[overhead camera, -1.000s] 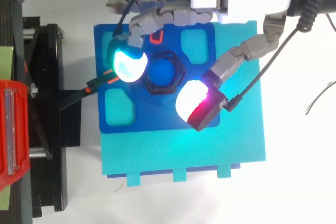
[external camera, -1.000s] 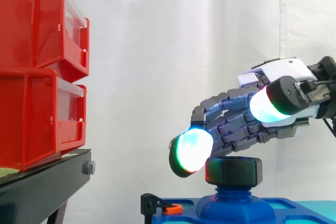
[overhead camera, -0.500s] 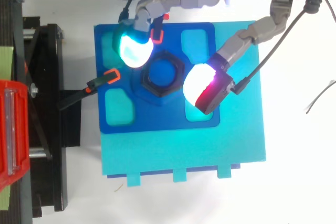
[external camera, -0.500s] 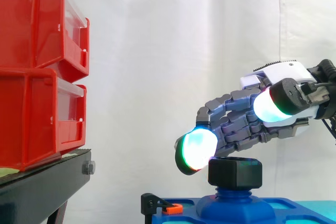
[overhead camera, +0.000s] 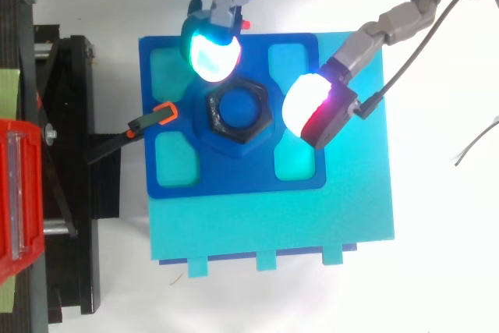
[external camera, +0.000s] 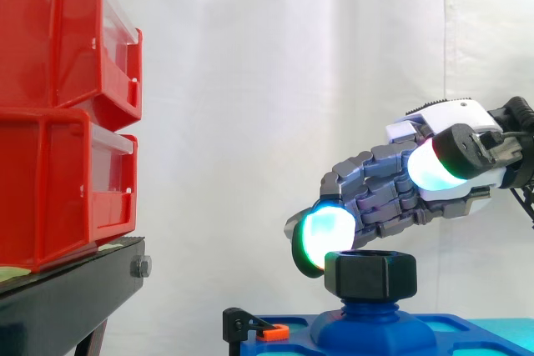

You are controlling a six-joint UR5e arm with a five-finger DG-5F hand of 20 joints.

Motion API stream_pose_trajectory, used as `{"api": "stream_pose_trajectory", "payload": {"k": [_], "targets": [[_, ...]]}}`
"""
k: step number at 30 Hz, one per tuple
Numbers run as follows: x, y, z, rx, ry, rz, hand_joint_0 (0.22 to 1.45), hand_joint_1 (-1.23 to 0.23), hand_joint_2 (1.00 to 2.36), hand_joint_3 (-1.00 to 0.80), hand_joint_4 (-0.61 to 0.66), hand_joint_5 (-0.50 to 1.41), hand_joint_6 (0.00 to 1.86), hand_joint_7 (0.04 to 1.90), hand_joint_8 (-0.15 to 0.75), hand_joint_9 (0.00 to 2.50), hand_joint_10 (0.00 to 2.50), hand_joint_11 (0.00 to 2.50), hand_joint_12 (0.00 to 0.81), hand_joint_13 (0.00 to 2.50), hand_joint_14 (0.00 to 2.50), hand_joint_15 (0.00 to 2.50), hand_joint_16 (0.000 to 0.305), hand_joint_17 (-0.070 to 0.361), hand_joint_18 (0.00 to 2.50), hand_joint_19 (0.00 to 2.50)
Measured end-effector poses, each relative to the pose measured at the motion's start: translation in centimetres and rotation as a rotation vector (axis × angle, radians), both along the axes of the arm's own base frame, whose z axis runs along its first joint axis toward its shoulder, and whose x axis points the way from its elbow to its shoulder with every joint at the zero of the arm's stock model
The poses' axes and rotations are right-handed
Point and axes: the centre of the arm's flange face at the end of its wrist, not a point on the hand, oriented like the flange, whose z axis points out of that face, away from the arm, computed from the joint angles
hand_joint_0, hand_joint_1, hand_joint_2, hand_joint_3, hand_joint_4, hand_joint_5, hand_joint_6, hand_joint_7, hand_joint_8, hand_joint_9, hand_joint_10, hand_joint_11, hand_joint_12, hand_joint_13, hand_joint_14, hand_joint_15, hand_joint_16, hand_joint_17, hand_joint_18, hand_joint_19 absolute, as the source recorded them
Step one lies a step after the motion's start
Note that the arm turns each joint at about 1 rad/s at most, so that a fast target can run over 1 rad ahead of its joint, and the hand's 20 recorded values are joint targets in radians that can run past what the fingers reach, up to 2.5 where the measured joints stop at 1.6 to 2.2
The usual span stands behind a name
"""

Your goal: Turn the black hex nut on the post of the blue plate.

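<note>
The nut (overhead camera: 238,111) sits on the plate's (overhead camera: 234,178) post (external camera: 371,310). The hand (external camera: 392,193) hovers spread, pads (overhead camera: 210,48) beside it, gripping nothing. The turning has likely begun.

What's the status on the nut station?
Robot hand open, glowing pads flanking the black hex nut, no grip. Nut seated on post of the blue plate. Black clip with orange tip at plate's edge, clear of hand.

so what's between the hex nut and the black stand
In the top view, a black clamp with an orange tip, at the blue plate's left edge.
</note>
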Motion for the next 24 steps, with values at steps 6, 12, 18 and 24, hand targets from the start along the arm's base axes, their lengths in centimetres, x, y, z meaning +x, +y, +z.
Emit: {"api": "stream_pose_trajectory", "payload": {"k": [6,12,18,24], "targets": [[0.2,-0.3,0.7,-0.001,-0.012,0.001,0.41,-0.49,1.00,-0.50,0.16,-0.25,0.50,0.89,0.236,0.00,0.00,0.00,0.355,0.00,0.00,0.00,0.049,0.109,0.00,0.00],[0.4,-0.3,2.1,-0.001,-0.009,0.006,0.41,-0.49,1.00,-0.50,0.16,-0.25,0.50,0.89,0.235,0.00,0.00,0.00,0.356,0.00,0.00,0.00,0.049,0.110,0.00,0.00],[0.8,0.3,3.2,-0.004,-0.011,0.011,0.41,-0.49,1.00,-0.50,0.16,-0.25,0.50,0.89,0.236,0.00,0.00,0.00,0.357,0.00,0.00,0.00,0.048,0.109,0.00,0.00],[1.2,1.0,3.3,-0.007,-0.013,0.008,0.41,-0.57,1.00,-0.50,0.16,-0.25,0.50,0.89,0.232,0.00,0.00,0.00,0.351,0.00,0.00,0.00,0.048,0.107,0.00,0.00]]}}
